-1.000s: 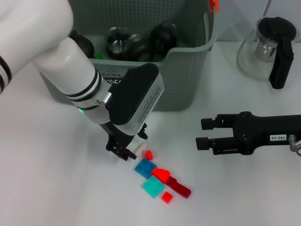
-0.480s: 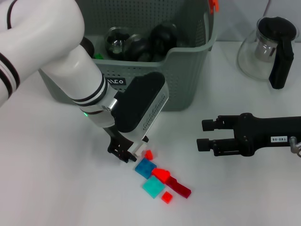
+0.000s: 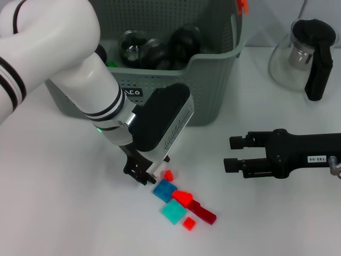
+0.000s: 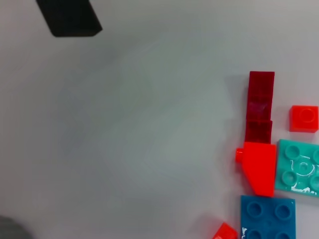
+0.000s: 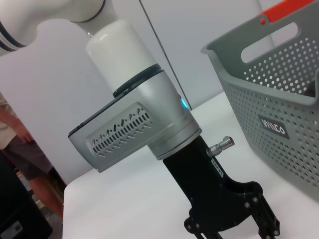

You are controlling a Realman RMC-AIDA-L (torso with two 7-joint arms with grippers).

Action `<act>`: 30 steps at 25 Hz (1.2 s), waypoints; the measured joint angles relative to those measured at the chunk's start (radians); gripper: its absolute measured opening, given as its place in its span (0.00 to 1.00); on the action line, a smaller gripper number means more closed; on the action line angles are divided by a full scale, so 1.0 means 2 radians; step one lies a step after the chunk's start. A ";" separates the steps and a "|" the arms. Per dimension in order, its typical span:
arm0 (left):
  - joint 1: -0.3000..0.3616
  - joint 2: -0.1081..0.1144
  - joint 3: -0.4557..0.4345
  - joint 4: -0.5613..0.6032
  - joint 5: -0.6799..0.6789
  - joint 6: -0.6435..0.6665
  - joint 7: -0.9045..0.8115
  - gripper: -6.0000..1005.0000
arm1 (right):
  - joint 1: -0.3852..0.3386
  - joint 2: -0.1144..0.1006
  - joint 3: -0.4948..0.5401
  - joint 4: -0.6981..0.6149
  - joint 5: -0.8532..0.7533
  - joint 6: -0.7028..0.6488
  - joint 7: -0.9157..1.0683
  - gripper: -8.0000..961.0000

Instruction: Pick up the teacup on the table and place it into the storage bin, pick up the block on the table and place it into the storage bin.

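Several small blocks lie in a cluster on the white table: a blue block [image 3: 164, 190], a teal block [image 3: 174, 212], a bright red block [image 3: 182, 197] and a dark red block [image 3: 201, 210]. The left wrist view shows the blue block [image 4: 268, 219] and dark red block [image 4: 261, 107] from above. My left gripper [image 3: 147, 168] is low over the table at the cluster's far-left end. It is open, with a small white piece [image 3: 154, 169] between its fingers. Dark teacups [image 3: 184, 40] lie inside the storage bin [image 3: 213, 90] behind it. My right gripper [image 3: 230, 152] hovers open and empty at the right.
A glass teapot with a black handle [image 3: 306, 53] stands at the back right. The bin's perforated wall [image 5: 279, 99] rises just beyond my left arm. A black object [image 4: 70, 17] shows at the edge of the left wrist view.
My left arm has swung a little to the right and its gripper has edged closer to the block cluster. The right arm has barely moved.
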 joint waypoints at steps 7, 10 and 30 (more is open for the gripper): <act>-0.004 0.000 0.001 -0.010 0.000 -0.009 -0.011 0.51 | -0.001 0.000 0.000 0.000 0.000 0.000 0.000 0.82; -0.004 0.000 0.002 -0.011 0.000 -0.012 -0.013 0.48 | -0.001 0.000 0.000 0.000 0.000 -0.001 0.000 0.82; 0.029 0.012 -0.283 0.182 -0.068 0.251 -0.061 0.43 | -0.004 -0.002 0.002 -0.002 0.000 -0.008 -0.007 0.82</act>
